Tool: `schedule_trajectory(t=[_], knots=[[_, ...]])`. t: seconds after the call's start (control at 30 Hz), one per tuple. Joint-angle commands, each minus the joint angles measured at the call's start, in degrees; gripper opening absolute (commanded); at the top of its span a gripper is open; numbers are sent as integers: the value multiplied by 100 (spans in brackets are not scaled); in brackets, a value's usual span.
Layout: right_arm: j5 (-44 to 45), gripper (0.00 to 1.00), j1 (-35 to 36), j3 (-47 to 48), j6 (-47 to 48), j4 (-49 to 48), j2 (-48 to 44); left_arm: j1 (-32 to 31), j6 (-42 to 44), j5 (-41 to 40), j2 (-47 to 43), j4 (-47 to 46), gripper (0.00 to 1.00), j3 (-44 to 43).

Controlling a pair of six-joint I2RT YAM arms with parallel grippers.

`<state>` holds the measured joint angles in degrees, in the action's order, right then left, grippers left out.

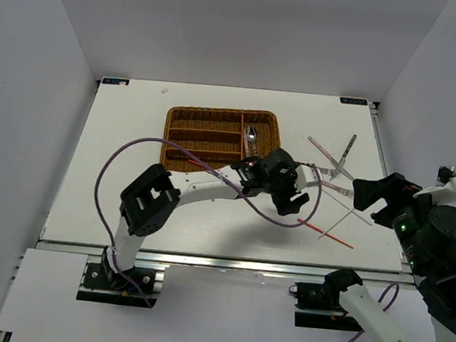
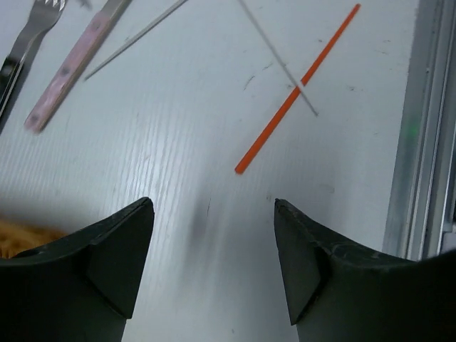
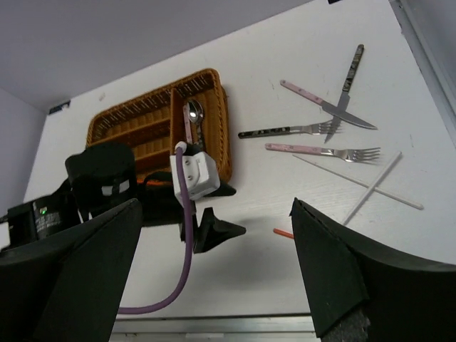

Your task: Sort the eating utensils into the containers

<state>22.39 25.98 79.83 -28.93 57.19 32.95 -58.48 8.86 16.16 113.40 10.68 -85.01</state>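
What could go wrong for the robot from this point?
The red chopstick lies flat and thin, with a white chopstick crossing it; the open left gripper may slip off or drag both. The two knives also cross, so lifting one could shift the other.

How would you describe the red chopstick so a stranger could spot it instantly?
Find the brown wicker tray on the white table, then look right and toward the near edge. There lies the red chopstick, crossed by a thin white chopstick; it is the only bright red piece outside the tray.
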Motion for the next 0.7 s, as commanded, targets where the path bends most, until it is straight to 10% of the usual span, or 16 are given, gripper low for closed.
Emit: schedule_trajectory(t=[0.0,0.67], knots=[[-15,89,4,24,220,644,124,-189,1220,1108,251,-83,77,-560],[-543,89,4,32,827,635,-87,-366,3016,1249,2616,1532,55,-2871]])
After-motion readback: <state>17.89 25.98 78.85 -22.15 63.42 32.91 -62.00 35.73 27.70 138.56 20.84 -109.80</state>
